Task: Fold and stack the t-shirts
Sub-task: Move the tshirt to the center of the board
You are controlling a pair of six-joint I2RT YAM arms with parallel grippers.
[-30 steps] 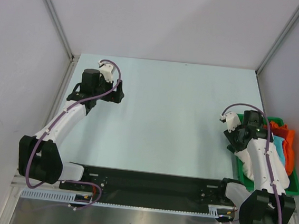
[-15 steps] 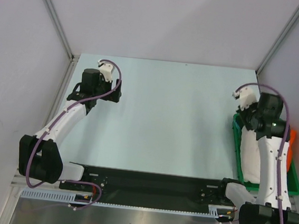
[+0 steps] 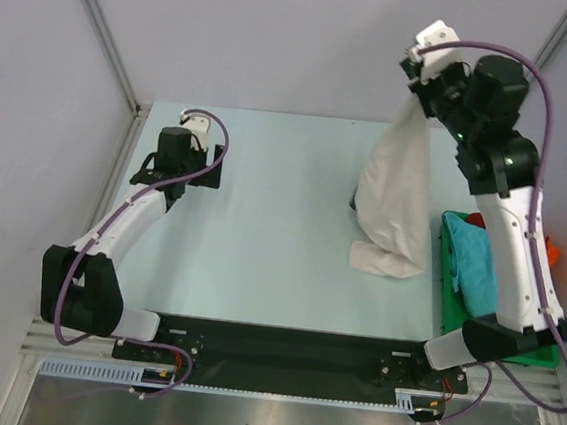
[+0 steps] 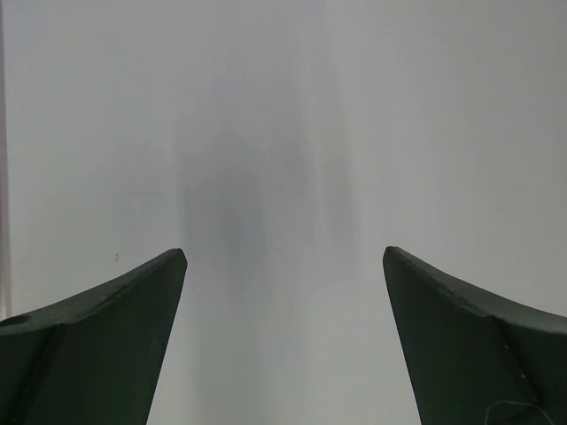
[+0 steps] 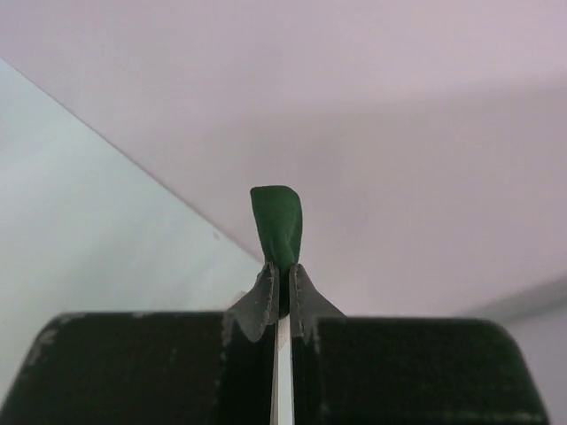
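My right gripper (image 3: 418,77) is raised high over the table's back right and is shut on the cream-white t-shirt (image 3: 396,188). The shirt hangs down in a long bunch, and its lower end rests crumpled on the table. In the right wrist view the gripper (image 5: 283,267) pinches cloth: a small dark green fold (image 5: 277,221) pokes out past the fingertips and a white strip shows between the fingers. The plain dark green t-shirt does not show as a whole. My left gripper (image 3: 213,172) is open and empty low over the table's far left; it also shows in the left wrist view (image 4: 283,257).
A green bin (image 3: 450,281) stands at the table's right edge with teal cloth (image 3: 474,259) and orange cloth (image 3: 553,251) in it. Grey walls and metal frame posts close the table in at the back and sides.
My right arm has risen out of the bin and swung up and left, pulling the cream-white t-shirt out over the table. The left gripper has shifted slightly left.
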